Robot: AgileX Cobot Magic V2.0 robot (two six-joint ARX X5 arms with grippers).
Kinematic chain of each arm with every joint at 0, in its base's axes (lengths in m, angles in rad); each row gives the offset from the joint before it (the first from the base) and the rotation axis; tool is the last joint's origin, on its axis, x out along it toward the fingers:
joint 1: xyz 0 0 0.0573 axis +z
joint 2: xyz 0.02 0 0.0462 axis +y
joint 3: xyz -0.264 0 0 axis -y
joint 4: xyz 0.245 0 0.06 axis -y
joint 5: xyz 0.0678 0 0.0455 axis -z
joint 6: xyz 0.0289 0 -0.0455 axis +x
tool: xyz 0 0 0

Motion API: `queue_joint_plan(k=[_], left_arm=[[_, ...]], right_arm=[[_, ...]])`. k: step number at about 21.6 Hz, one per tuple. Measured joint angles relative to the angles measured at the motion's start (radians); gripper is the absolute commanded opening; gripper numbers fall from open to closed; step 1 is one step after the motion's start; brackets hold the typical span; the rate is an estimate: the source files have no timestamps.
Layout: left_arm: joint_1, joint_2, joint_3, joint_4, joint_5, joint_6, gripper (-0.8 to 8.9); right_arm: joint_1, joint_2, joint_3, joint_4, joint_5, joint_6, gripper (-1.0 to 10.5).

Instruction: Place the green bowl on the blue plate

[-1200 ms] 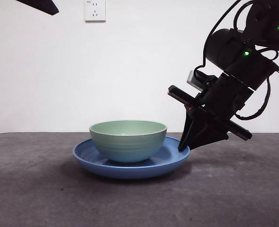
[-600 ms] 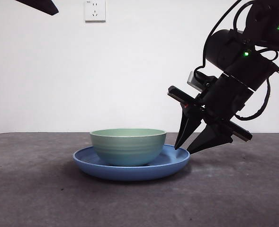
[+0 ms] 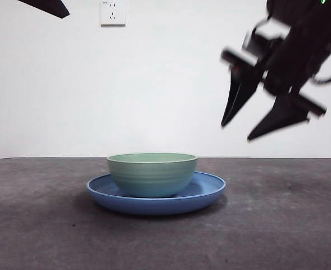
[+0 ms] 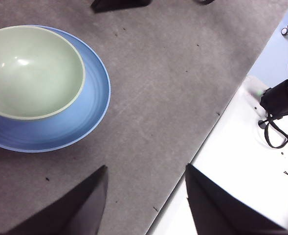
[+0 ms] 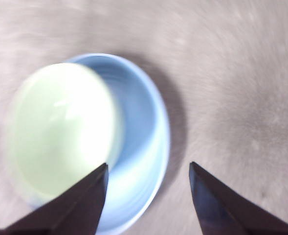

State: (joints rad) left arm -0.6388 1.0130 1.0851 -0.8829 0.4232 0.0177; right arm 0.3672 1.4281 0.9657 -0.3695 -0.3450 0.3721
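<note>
On blue plate [image 3: 207,192]: green bowl [image 3: 152,174] upright, mouth up.

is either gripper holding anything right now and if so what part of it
Nothing is held. The right gripper is open in the air above and to one side of the green bowl, which sits on the blue plate. The left gripper is open too, empty.

grey table [image 3: 277,225], white wall socket [image 3: 113,12]

No legible text, perhaps tiny marks on wall socket [image 3: 112,12]
</note>
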Motion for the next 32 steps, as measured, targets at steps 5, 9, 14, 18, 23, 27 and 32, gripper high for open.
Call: queue_joint_plan(k=[5,9,14,18,23,27,32], left_arm=[[0.000,0.000,0.000,0.000,0.000,0.000,2.53],[0.000,0.000,0.000,0.000,0.000,0.000,2.53],[0.000,0.000,0.000,0.000,0.000,0.000,2.53],[0.000,0.000,0.000,0.000,0.000,0.000,2.53],[0.000,0.000,0.000,0.000,0.000,0.000,2.53],[0.000,0.000,0.000,0.000,0.000,0.000,2.51],[0.000,0.000,0.000,0.000,0.000,0.000,2.37]], right_arm=[[0.022,-0.238,0.000,-0.216,-0.074,-0.135,2.6],[0.037,-0.346,0.000,-0.351,-0.085,-0.198,2.6],[0.052,-0.446,0.000,-0.484,-0.128,-0.251,2.6],[0.061,-0.511,0.000,-0.567,-0.130,-0.272,2.6],[0.064,-0.559,0.000,-0.590,-0.130,-0.290,2.6],[0.064,-0.571,0.000,-0.590,-0.130,-0.294,2.6],[0.064,-0.570,0.000,-0.590,-0.129,-0.295,2.6]])
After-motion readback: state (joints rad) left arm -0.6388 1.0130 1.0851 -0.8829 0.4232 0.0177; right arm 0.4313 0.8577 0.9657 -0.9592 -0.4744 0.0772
